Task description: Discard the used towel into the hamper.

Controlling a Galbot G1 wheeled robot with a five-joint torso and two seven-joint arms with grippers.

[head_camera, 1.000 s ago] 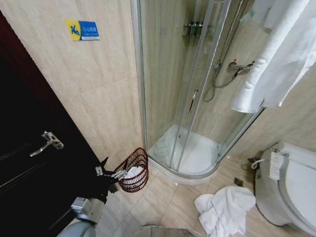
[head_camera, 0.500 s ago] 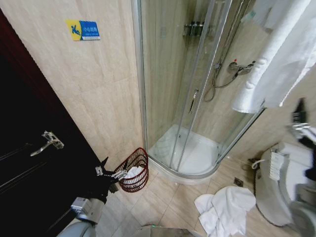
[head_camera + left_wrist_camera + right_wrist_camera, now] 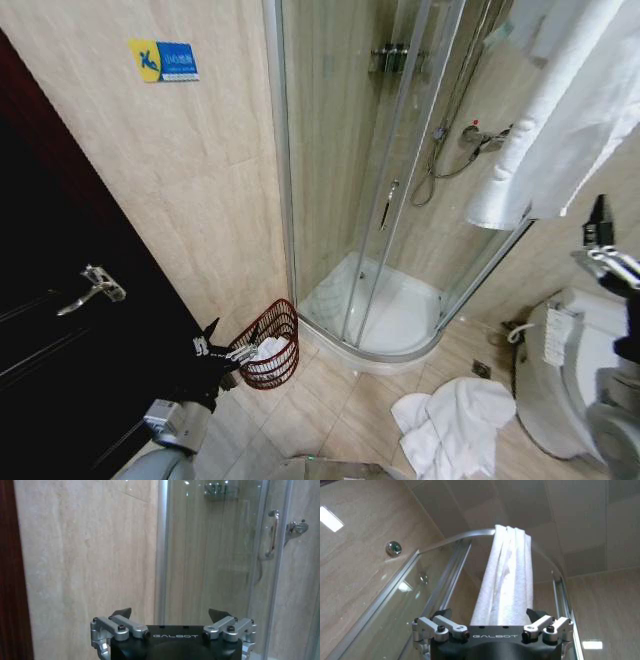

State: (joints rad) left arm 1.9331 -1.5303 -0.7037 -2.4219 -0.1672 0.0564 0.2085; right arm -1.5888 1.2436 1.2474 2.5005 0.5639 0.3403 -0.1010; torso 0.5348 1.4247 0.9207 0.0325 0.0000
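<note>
Head view showed the right end effector had moved sideways and slightly lower beside the hanging towel, jaws wide and empty, apparently aiming for it. The left end effector, also spread wide, stayed just beside the hamper on the floor, which already held white cloth.

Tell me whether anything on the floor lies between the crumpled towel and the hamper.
Nothing visible does. Bare floor tiles run from the towel across to the hamper, which stands against the wall beside the shower base and already holds white cloth.
</note>
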